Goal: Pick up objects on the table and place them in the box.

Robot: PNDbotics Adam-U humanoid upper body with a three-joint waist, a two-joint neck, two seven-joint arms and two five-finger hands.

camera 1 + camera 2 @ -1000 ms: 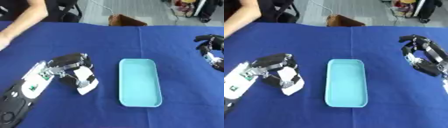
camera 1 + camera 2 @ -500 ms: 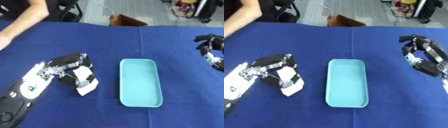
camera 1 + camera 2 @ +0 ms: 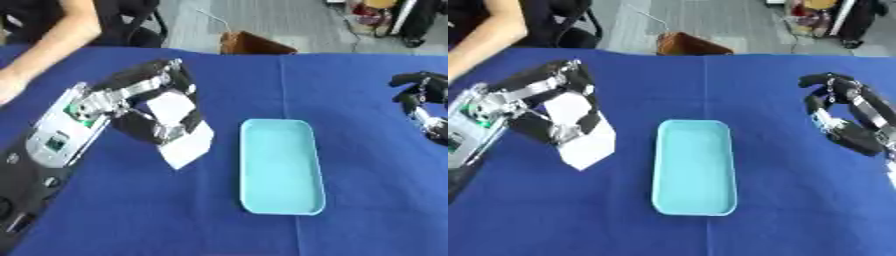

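Colours, as I see them:
blue table cloth (image 3: 219, 225), light turquoise box (image 3: 278, 170), plain white object (image 3: 179, 130) in my black-and-silver left hand (image 3: 144, 107); right hand (image 3: 846, 117) black with silver bits.

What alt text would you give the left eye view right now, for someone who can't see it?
The robot's left hand has its fingers curled around a white object, just left of an empty turquoise box on a blue table. The right hand sits at the right edge, fingers curled, holding nothing.
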